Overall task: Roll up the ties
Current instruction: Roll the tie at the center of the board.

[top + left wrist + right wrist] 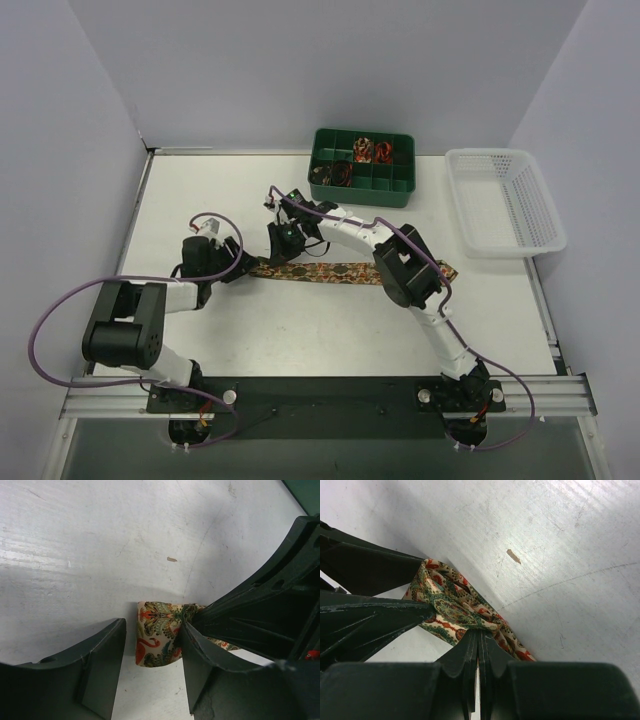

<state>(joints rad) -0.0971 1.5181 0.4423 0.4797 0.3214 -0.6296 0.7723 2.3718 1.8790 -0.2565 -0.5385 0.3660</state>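
Only the top view takes in the whole tie [330,272]: a long, flat strip lying on the white table [300,340], its long axis running left to right across the middle, with the right end passing under the right arm and showing just beyond it. From above it is too small to tell which end is the pointed one. That view alone also shows the green box [325,140] at the far edge with coiled ties [372,150] in some of its compartments, and the white basket [470,215] to its right, its near corner close to the strip's right end. Both grippers meet at the tie's left end, the left gripper [245,266] at the very end and the right gripper [283,243] just beside it. The wrist views give what the top view cannot. In the left wrist view the fingers [102,665] stand apart with the tie's blunt, folded end lying between them, close against the right-hand finger and clear of the other. In the right wrist view the fingertips [470,650] are pressed together, pinching a bunched fold of the patterned fabric, while the rest of the strip trails away beneath the gripper.
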